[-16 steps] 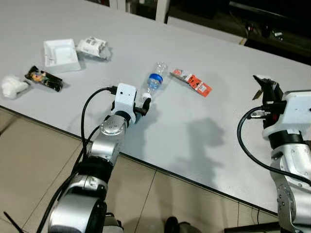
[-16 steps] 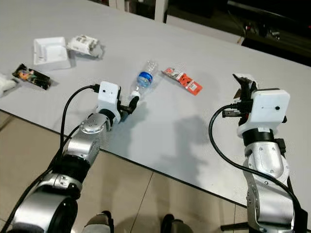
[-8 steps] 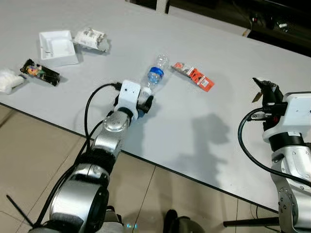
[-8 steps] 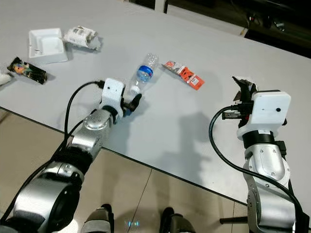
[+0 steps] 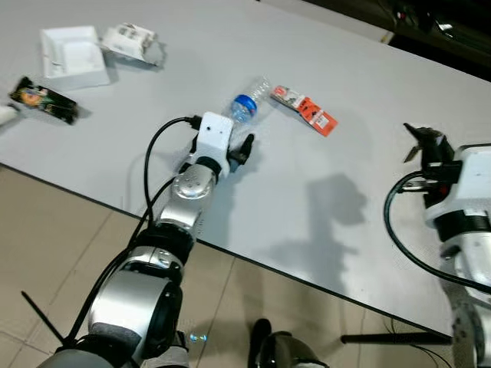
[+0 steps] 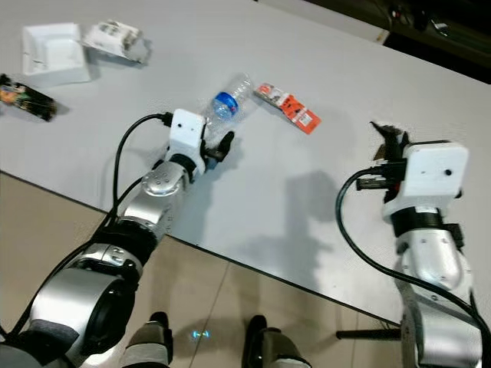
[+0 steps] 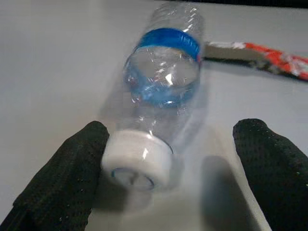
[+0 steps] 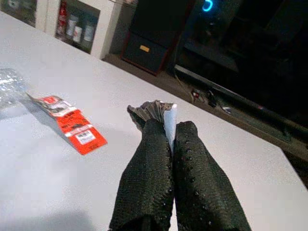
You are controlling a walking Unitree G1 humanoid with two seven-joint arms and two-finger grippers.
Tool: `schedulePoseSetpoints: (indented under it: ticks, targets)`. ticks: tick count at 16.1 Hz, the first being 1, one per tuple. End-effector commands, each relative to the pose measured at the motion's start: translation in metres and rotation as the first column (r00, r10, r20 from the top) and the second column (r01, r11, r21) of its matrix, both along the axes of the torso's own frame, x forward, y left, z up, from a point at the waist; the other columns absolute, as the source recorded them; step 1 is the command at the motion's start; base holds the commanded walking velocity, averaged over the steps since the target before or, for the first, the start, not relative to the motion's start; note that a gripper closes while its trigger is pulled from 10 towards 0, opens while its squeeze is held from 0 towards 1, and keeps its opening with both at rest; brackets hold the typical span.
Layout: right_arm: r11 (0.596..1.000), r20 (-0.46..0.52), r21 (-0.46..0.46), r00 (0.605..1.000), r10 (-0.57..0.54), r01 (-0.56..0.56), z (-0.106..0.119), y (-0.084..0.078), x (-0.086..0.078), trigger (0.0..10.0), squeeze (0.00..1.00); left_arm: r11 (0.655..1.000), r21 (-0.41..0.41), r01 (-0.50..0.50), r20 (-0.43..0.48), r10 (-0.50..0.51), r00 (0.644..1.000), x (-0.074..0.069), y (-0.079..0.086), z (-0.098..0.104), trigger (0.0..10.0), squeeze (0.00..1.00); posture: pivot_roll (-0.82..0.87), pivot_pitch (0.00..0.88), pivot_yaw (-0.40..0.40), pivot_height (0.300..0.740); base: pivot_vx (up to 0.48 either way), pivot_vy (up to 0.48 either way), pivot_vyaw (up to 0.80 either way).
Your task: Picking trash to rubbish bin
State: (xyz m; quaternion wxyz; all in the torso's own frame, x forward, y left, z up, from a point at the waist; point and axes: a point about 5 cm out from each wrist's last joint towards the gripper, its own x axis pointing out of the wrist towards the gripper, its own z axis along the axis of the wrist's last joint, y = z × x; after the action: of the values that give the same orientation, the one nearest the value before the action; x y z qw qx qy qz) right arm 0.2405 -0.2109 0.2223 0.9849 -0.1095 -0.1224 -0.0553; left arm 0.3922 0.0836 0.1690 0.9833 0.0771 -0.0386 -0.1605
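Observation:
A clear plastic bottle (image 5: pixel 247 103) with a blue label and white cap lies on the grey table (image 5: pixel 330 207). My left gripper (image 5: pixel 239 149) is open at the bottle's cap end. In the left wrist view the cap (image 7: pixel 137 159) sits between the two fingers, touching one finger (image 7: pixel 72 173). A red wrapper (image 5: pixel 305 112) lies just to the right of the bottle. My right gripper (image 6: pixel 386 136) hovers over the table's right side, shut on a small silvery-white scrap (image 8: pixel 159 109).
At the table's far left lie a white foam tray (image 5: pixel 73 55), a crumpled white packet (image 5: pixel 132 38) and a dark snack wrapper (image 5: pixel 42 100). The table's near edge runs diagonally under my left forearm, with tiled floor (image 5: pixel 46 253) below.
The left gripper has reached forward until its fingers flank the bottle's cap. The right gripper has stayed put with its scrap. The camera has shifted a little.

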Motion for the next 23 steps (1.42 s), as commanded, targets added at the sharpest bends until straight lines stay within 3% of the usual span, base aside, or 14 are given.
schedulePoseSetpoints:
  ticks: [1,10,11,23]
  targets:
    - [1.0,-0.007,-0.01,1.0,-0.02,0.02,0.002,-0.005,-0.007,10.0,0.0,1.0,0.011,0.003,-0.093,-0.002,0.996,-0.006,-0.004,-0.023,10.0,0.0,0.03,0.32,-0.184,0.74,0.0,0.0,0.0]
    - [1.0,-0.041,-0.004,0.999,-0.014,0.014,-0.002,-0.003,-0.01,10.0,0.0,1.0,0.029,-0.008,-0.078,0.011,0.997,-0.005,0.0,-0.025,9.7,0.0,0.03,0.33,-0.192,0.74,0.0,0.0,0.0]
    - [1.0,-0.042,-0.002,0.999,-0.015,0.015,-0.002,-0.003,-0.01,10.0,0.0,1.0,0.024,-0.012,-0.071,0.013,0.997,-0.005,0.001,-0.024,0.0,0.0,0.03,0.331,-0.193,0.74,0.0,0.0,0.0]
    - [1.0,-0.057,0.004,0.998,-0.003,0.004,-0.004,-0.001,-0.008,10.0,0.0,0.999,0.02,-0.035,-0.064,0.037,0.997,-0.004,0.008,-0.024,0.0,0.0,0.03,0.331,-0.2,0.74,0.0,0.0,0.0]
